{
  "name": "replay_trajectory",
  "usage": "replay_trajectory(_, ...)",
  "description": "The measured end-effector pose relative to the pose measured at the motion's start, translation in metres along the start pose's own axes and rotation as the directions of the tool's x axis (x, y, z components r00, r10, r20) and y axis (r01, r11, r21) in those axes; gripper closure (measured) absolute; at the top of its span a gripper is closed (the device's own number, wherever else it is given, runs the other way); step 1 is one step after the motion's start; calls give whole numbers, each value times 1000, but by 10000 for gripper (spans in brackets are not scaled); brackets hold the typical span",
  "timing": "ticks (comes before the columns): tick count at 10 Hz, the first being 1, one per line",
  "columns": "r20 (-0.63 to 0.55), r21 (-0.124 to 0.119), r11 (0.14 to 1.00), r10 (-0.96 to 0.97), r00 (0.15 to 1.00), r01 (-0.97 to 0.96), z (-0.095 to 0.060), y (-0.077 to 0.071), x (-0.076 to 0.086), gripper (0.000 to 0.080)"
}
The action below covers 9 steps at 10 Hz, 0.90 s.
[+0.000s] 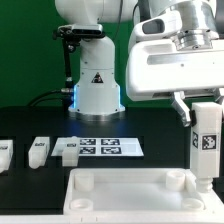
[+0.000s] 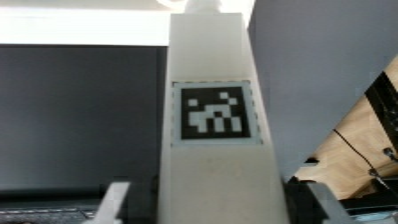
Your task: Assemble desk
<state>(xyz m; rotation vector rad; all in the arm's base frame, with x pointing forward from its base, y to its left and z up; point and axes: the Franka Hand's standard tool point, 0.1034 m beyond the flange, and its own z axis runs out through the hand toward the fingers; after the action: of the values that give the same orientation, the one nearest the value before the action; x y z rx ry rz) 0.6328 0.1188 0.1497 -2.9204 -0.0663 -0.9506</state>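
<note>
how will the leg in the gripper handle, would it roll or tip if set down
The leg in the gripper looks like rigid plastic, so it is probably stiff and light. Its flat square sides should keep it from rolling. Tall and narrow, it would likely tip if stood on end outside a tabletop socket.

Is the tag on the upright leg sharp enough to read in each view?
Exterior view: even light, the leg looks sharp, but its tag is a bit soft and too small to read. Wrist view: the tag fills the middle, its pattern clear but soft-edged, with slight blur overall.
</note>
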Motion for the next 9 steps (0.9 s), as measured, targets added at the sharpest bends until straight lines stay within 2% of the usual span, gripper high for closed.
replay_trajectory(2,20,4,993,-120,993,120,2,-5,-8,514)
replay_trajectory(4,42,-9,977,-212,976,212,6,11,-17,514)
replay_trajectory(7,50,-16,980,-199,979,200,8,20,-20,514)
replay_trajectory(9,50,-10,984,-176,983,176,10,15,-21,514)
